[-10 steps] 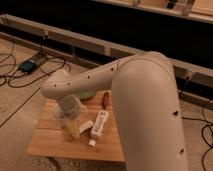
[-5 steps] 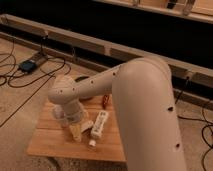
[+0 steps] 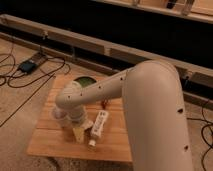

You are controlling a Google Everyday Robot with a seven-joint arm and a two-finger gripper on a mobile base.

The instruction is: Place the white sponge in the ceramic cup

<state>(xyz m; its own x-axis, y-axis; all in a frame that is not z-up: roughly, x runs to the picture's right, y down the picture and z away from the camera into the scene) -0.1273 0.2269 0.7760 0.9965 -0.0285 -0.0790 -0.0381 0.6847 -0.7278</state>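
My gripper (image 3: 78, 129) points down at the wooden table (image 3: 50, 142), left of the middle, at the end of the big cream arm. A cream-white patch at its tip is the white sponge (image 3: 79, 136); whether it is gripped I cannot tell. The ceramic cup (image 3: 58, 114), pale and small, stands just left of the wrist and is partly hidden by it.
A long white remote-like stick (image 3: 99, 123) lies right beside the gripper. A green bowl (image 3: 84, 80) sits at the table's far edge, and a small red item (image 3: 104, 104) lies near the middle. Cables and a black box (image 3: 27, 65) lie on the floor to the left.
The arm has moved straight down, bringing the gripper lower over the spot where the sponge lay.
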